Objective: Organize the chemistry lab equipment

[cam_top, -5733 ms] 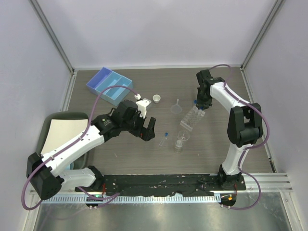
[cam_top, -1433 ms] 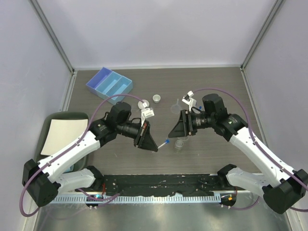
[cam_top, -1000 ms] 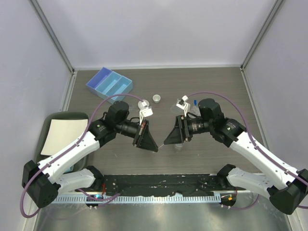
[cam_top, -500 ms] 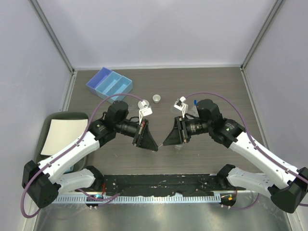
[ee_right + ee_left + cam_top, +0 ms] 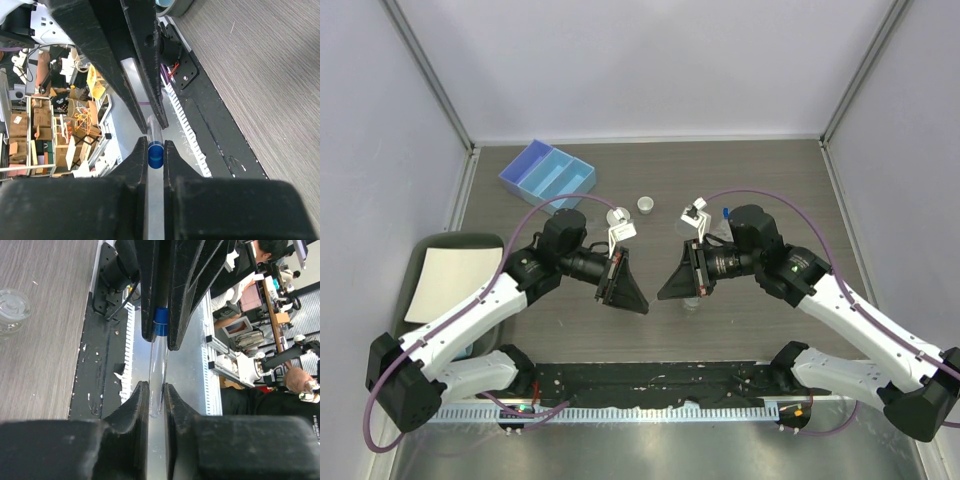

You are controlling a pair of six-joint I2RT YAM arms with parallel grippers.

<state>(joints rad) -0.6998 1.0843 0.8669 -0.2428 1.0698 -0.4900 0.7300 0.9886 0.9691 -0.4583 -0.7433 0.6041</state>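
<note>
A clear test tube (image 5: 157,371) with a blue cap (image 5: 160,328) hangs in the air between both arms, above the table's near part. My left gripper (image 5: 156,399) has its jaws close against the tube's rounded end. My right gripper (image 5: 155,156) is shut on the blue cap (image 5: 155,154). In the top view the left gripper (image 5: 641,304) and right gripper (image 5: 666,292) meet tip to tip and hide the tube. A glass beaker (image 5: 692,301) stands under the right gripper. A white dish (image 5: 646,205) lies further back, and the tube rack (image 5: 718,232) is mostly hidden by the right arm.
A pale-blue divided tray (image 5: 548,176) sits at the back left. A second white dish (image 5: 617,214) peeks out beside the left wrist. A grey-green bin with a white sheet (image 5: 445,272) in it stands at the left edge. The beaker (image 5: 12,307) shows in the left wrist view.
The right gripper has moved left onto the tube's capped end and closed on it. The left arm has held the tube in place.
</note>
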